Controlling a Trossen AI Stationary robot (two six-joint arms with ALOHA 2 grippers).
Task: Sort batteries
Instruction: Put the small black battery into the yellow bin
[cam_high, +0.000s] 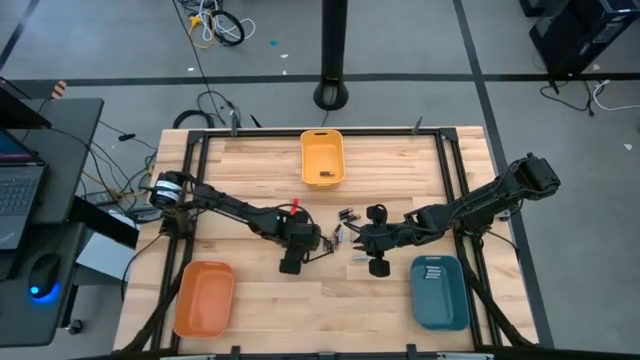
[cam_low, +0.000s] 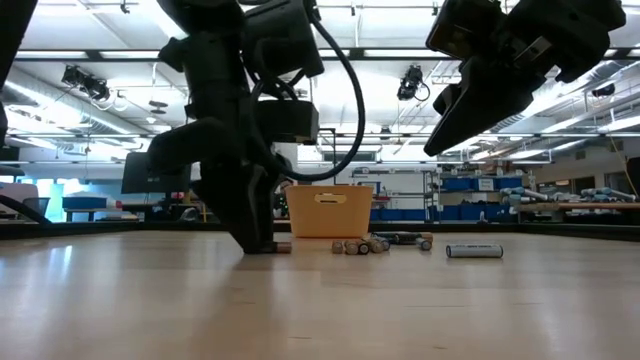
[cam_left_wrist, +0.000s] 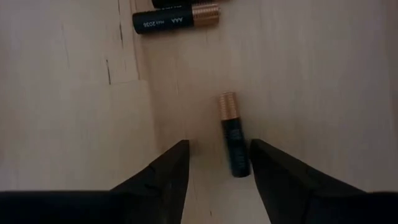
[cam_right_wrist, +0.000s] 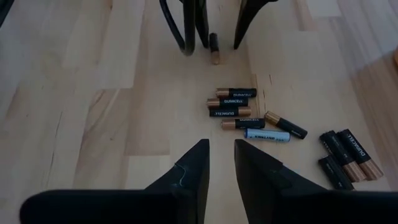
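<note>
Left gripper standing with fingers spread apart, down at the wooden table near its middle, straddling one black-and-copper battery lying flat on the boards between the fingertips, nearer one finger, not clamped. Showing in the right wrist view as two dark fingers either side of that same battery. Second battery of the same kind lying a little beyond it, label reading AAA.

Right gripper hovering above the table, clear of the surface, fingers set a narrow gap apart and holding nothing. Lying ahead of it, a loose cluster of batteries, mostly black with copper ends, one pale blue battery among them, a few more off to one side.

Sitting on the table: a yellow bin at the far edge, one dark battery inside; an orange bin at the near left corner; a teal bin at the near right.

Beyond the table, grey floor with cables, a desk with a laptop at left, shelving and ceiling lights showing in the low view.
</note>
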